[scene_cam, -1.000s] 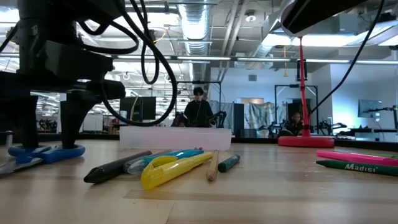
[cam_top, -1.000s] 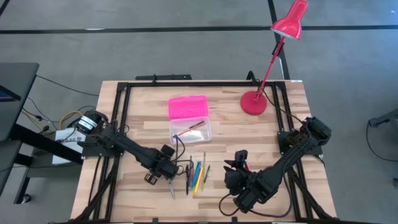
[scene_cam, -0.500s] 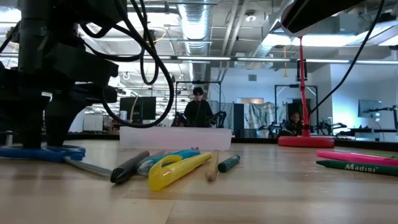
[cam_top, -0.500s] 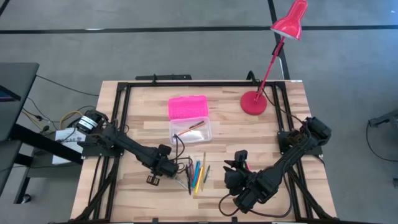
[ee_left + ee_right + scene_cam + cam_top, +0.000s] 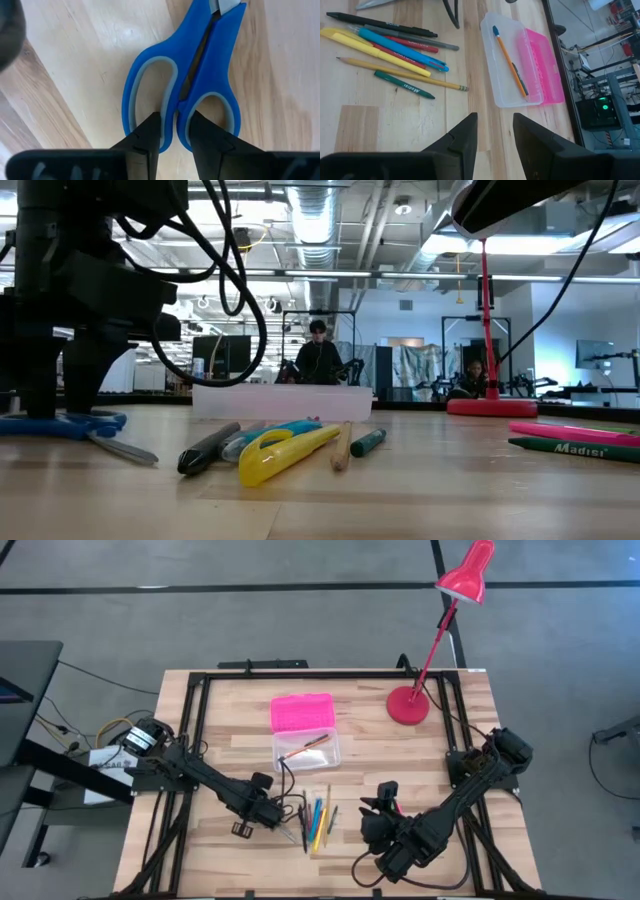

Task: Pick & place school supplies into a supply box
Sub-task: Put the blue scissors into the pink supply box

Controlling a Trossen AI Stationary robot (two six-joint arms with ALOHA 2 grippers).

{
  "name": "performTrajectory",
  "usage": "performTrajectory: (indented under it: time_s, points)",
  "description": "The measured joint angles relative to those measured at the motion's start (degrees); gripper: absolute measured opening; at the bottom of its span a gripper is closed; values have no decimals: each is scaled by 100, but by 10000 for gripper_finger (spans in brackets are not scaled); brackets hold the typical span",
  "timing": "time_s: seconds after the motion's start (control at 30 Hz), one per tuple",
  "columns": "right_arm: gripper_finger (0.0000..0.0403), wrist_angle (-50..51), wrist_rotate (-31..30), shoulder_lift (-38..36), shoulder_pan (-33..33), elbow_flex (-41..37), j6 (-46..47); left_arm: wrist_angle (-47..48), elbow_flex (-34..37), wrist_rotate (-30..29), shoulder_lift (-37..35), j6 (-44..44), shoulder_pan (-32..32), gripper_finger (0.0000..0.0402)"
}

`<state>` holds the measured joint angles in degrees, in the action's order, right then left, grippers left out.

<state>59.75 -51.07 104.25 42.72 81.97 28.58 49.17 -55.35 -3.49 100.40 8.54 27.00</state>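
Only legible txt: "Madisi" in pale letters on the green marker [image 5: 575,447] lying at table's right edge in low view and on the short green crayon beside the pencil; print on other pens too small to read.

We are in a large robotics lab: exposed ceiling ducts [image 5: 310,220] and strip lights overhead, a person [image 5: 318,358] seated at distant equipment, monitors [image 5: 596,354] on stands, and a grey concrete floor [image 5: 250,630] around the wooden bench [image 5: 360,755].

Bare table [image 5: 400,765] between supply box [image 5: 305,750] and lamp base [image 5: 407,705]; pens [image 5: 318,822] bunched beside scissors [image 5: 187,75].
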Motion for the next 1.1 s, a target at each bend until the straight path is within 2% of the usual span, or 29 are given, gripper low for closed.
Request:
performTrajectory:
  time_s: [0.4, 0.77, 1.1]
  points:
    - [118, 2, 0, 0, -2, 0, -3, 211, -18, 17, 7, -7, 0, 74]
    - [118, 4, 0, 0, -11, 0, -13, 1263, -234, 39, 29, 231, 0, 75]
    - [118, 31, 0, 0, -11, 0, -15, 1167, -245, 231, -110, 442, 2, 69]
